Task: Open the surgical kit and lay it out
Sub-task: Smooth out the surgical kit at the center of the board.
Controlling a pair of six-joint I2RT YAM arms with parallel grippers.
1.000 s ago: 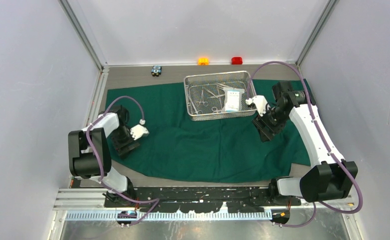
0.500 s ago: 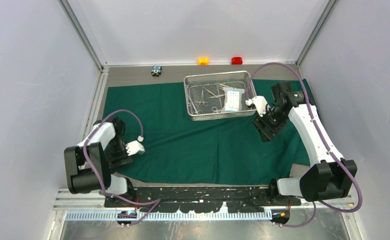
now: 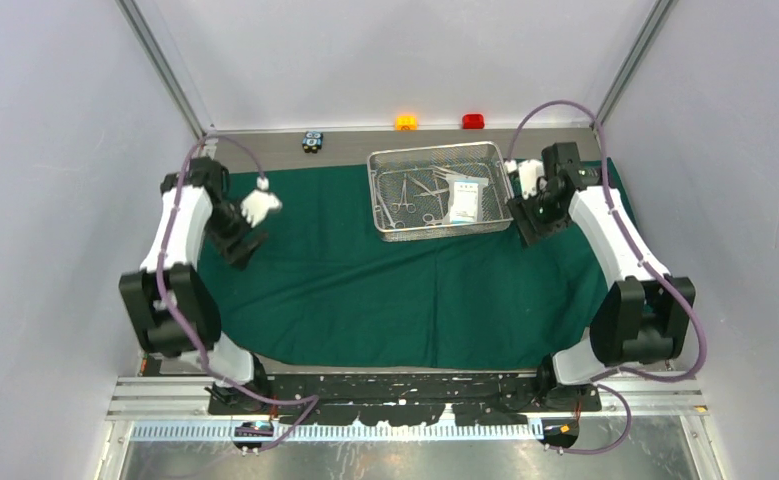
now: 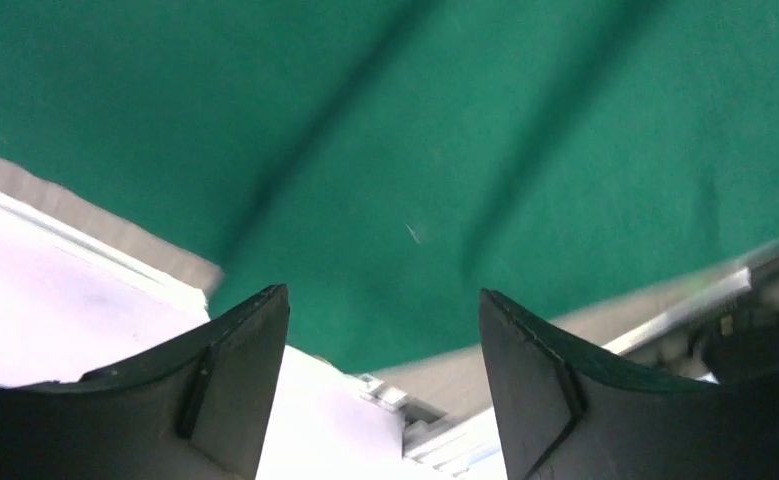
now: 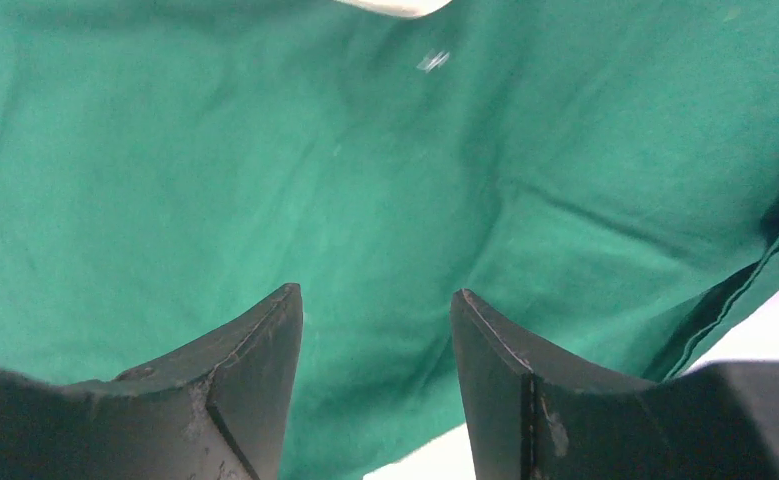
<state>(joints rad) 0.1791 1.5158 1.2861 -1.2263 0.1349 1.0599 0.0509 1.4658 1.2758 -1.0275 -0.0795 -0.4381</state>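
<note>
Cloth wrap (image 3: 385, 290), dark green, lay spread flat; the wire-mesh tray (image 3: 435, 150) at its far middle held steel instruments (image 3: 412, 195) and a white-blue packet (image 3: 466, 201). Left gripper (image 4: 380, 300) and right gripper (image 5: 375, 295) hovered over cloth, jaws spread, empty.

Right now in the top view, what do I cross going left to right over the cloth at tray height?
left fingers → tray, with steel tools then packet inside → right fingers

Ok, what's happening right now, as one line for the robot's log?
cloth: spread open | tray: on cloth, tools and packet inside | left gripper: open, empty | right gripper: open, empty
</note>
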